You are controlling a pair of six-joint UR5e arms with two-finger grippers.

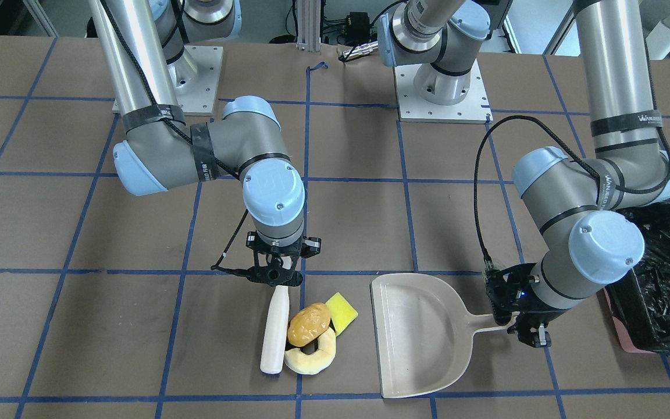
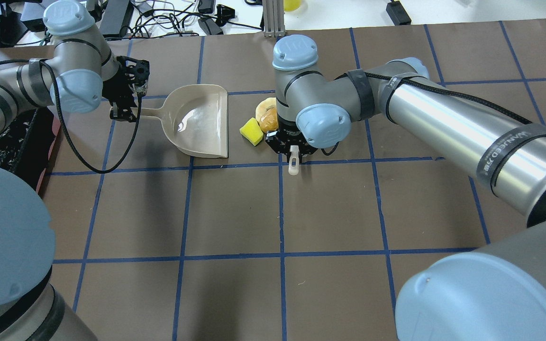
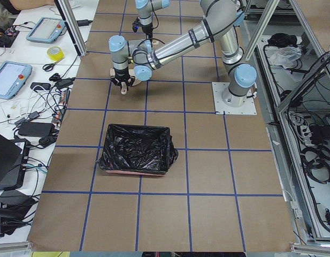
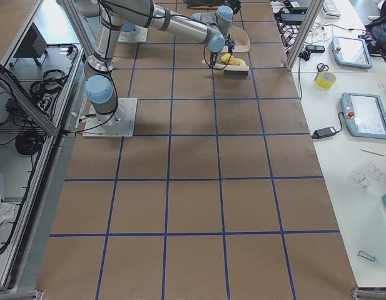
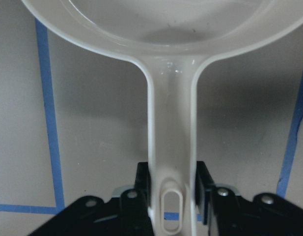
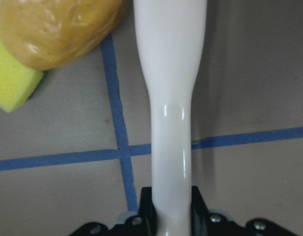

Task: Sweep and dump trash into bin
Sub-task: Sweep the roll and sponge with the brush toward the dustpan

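The trash lies in a cluster: a golden-brown lump [image 1: 309, 323] rests on a cream crescent slice [image 1: 312, 356], with a yellow-green square [image 1: 341, 313] beside them. My right gripper [image 1: 277, 276] is shut on the handle of a white brush [image 1: 274, 329] that lies against the cluster's side away from the dustpan. My left gripper [image 1: 515, 326] is shut on the handle of the beige dustpan [image 1: 422, 337], which lies flat with its open edge facing the trash, a short gap away. The bin [image 1: 669, 279], black-lined with pink sides, stands behind the left arm.
The table is brown with a blue tape grid [image 2: 280, 208]. The bin also shows in the overhead view [image 2: 12, 137] at the left edge, partly hidden by my left arm. Both arm bases [image 1: 442, 87] stand at the robot's side of the table.
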